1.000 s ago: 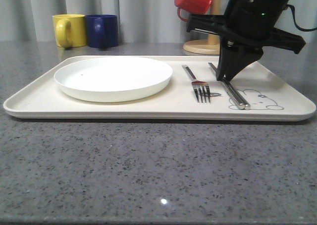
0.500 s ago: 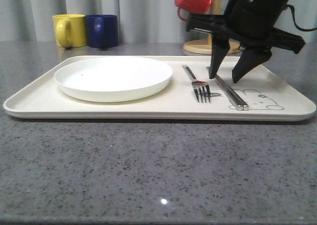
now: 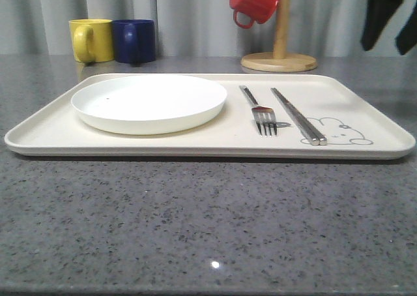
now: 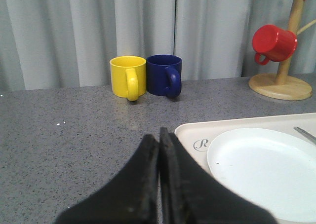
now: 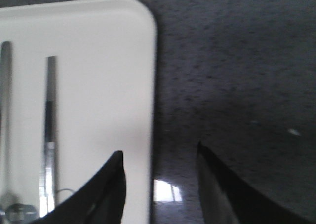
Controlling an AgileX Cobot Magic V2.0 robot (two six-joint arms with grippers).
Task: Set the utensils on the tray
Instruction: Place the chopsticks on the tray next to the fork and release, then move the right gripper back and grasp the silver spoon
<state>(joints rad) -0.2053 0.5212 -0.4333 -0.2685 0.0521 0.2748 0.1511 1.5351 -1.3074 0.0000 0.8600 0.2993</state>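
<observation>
The cream tray lies across the table with a silver fork and a pair of chopsticks resting side by side on its right half, next to the rabbit drawing. My right gripper hangs open just above the tray's right end, holding nothing. In the right wrist view the right gripper straddles the tray's edge, with the chopsticks beside it on the tray. My left gripper is shut and empty, high over the table.
A round white plate takes up the tray's left half. A yellow mug and a blue mug stand behind at the left. A red mug hangs on a wooden stand behind the tray.
My right gripper opened over the chopsticks, left them lying on the tray, then rose up and to the right. The fork and plate stayed put.
</observation>
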